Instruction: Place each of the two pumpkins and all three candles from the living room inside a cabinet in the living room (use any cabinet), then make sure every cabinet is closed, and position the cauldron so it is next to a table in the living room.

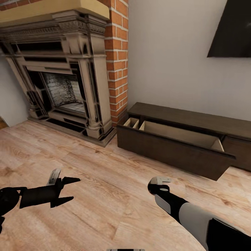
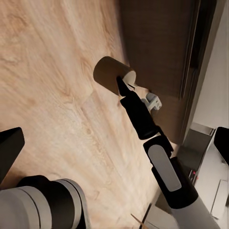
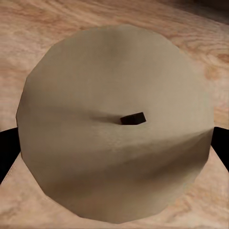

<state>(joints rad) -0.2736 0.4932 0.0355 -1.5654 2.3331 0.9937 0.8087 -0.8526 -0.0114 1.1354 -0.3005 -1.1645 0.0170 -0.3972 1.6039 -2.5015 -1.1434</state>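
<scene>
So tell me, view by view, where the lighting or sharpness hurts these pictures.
Head view: even, soft light, faint shadows under the arms; the open cabinet drawer reads clearly. Left wrist view: the cabinet side is dim, and the candle in the right gripper is half shaded. Right wrist view: the candle looms close, softly blurred, wick dark.

Pale wood floor (image 1: 104,195) carries the dark cabinet (image 1: 167,150) and the fireplace (image 1: 62,87).

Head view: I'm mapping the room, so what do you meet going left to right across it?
Left gripper → fireplace → brick column → right gripper → open cabinet drawer → dark wall screen.
</scene>
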